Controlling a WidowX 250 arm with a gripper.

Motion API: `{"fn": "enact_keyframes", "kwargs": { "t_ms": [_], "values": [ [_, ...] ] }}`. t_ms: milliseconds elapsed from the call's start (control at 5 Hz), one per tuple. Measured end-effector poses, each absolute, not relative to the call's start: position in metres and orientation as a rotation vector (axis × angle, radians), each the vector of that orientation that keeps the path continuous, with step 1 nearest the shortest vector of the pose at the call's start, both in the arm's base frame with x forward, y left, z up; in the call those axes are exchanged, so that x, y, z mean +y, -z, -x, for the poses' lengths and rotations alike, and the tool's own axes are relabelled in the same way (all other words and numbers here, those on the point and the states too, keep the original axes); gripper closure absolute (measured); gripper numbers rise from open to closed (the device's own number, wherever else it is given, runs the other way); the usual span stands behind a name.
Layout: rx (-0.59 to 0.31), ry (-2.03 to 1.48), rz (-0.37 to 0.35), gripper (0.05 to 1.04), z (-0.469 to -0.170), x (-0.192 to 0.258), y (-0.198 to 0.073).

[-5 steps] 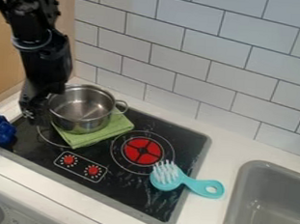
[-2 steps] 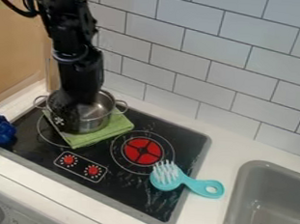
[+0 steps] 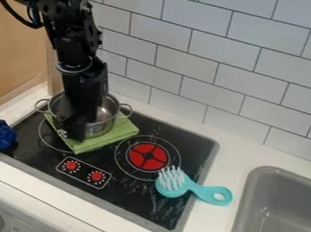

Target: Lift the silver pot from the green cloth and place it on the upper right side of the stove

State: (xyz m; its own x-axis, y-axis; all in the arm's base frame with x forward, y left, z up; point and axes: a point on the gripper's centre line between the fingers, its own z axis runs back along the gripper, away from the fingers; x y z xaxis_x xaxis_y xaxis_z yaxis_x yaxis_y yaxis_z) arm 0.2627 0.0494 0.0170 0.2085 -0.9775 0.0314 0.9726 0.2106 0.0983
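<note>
On the green cloth (image 3: 122, 130): pot (image 3: 105, 118) not lifted, hold unconfirmed

At the back left of the stove (image 3: 195, 141), the pot was seated upright on the folded cloth. The black gripper (image 3: 71, 131) was positioned at its near left side, and part of the wall was hidden. Whether the gripper was open or shut could not be told; contact could not be confirmed either.

Grasping was judged to be the step in hand, placing not yet done. If the wall was pinched off-centre, the pot could be tipped by its own weight once raised. If only a shallow bite was taken, the smooth metal could be lost. If the gripper was set too low, cloth could be caught as well and dragged along. With too little lift, the cloth could be rucked by the base. At the upper right, the pot could be put down too far forward, partly on the red burner (image 3: 147, 156), or too far back, over the stove's edge.
</note>
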Motion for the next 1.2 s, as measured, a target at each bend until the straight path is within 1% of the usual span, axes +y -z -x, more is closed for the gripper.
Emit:
{"fn": "enact_keyframes", "kwargs": {
  "t_ms": [200,400,800,1000,1200],
  "values": [
    [-0.094,1.354,-0.059,0.883,-0.262,0.051,-0.016],
    [-0.103,1.343,-0.069,1.006,-0.265,0.051,-0.016],
    [-0.108,1.329,-0.091,1.029,-0.261,0.05,-0.021],
    [-0.14,1.341,-0.137,1.029,-0.26,0.043,-0.036],
    [-0.176,1.4,-0.176,1.029,-0.261,0.025,-0.052]
  ]
}}
